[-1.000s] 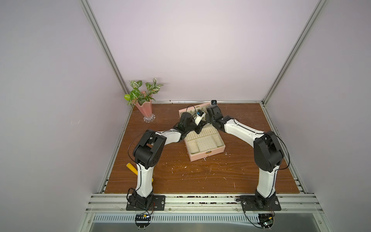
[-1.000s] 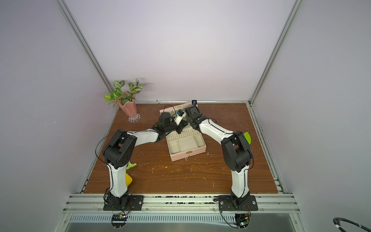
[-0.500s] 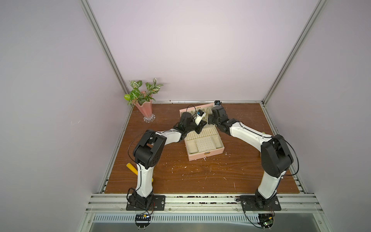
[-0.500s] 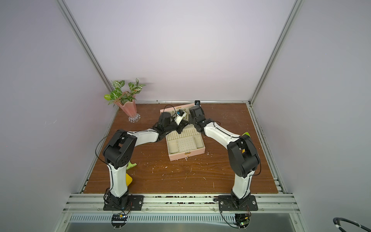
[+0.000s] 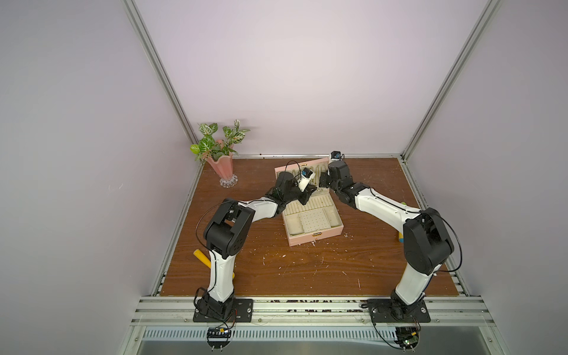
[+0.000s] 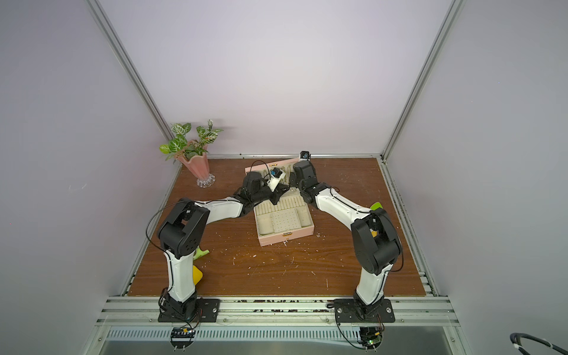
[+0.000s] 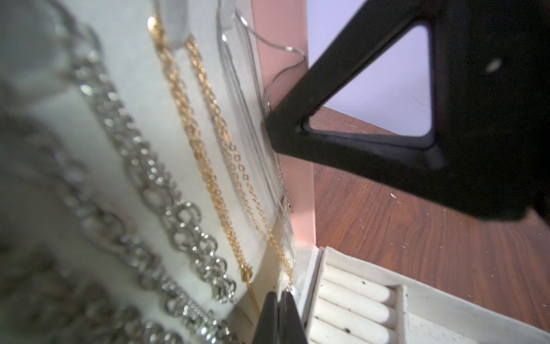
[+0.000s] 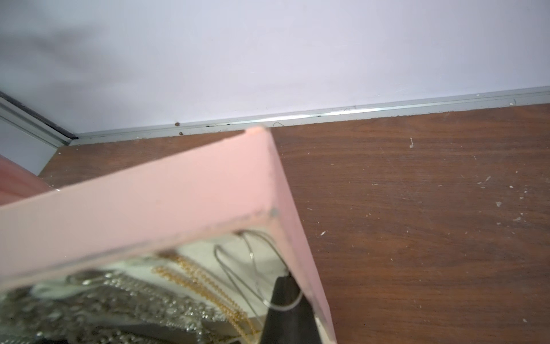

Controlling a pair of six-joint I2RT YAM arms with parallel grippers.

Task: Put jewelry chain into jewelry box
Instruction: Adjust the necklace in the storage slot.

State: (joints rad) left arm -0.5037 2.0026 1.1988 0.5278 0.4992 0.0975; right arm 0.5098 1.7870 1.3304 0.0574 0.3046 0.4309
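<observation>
The pink jewelry box (image 5: 313,238) (image 6: 285,236) lies open mid-table, its lid (image 8: 178,190) upright at the back. The thin silvery jewelry chain (image 7: 285,49) (image 8: 252,255) hangs at the lid's right edge, and a strand of it crosses the pink rim. That strand ends at the tip of my right gripper (image 7: 269,122) (image 8: 282,281) (image 5: 321,182), which is shut against the lid's edge. My left gripper (image 7: 279,297) (image 5: 308,193) is shut too. It sits low at the lid's foot by the ring rolls (image 7: 351,295), beside a gold chain's end, and I cannot tell whether anything is pinched in it.
Chunky silver chains (image 7: 148,178) and fine gold chains (image 7: 208,149) hang on the lid's cream lining. A pink vase with a plant (image 5: 222,167) stands back left. A yellow piece (image 5: 201,256) lies near the left arm and a green one (image 6: 376,205) by the right arm. White crumbs dot the wood.
The right arm's elbow has swung out to the right and its gripper has shifted slightly right along the lid. The left arm has held still.
</observation>
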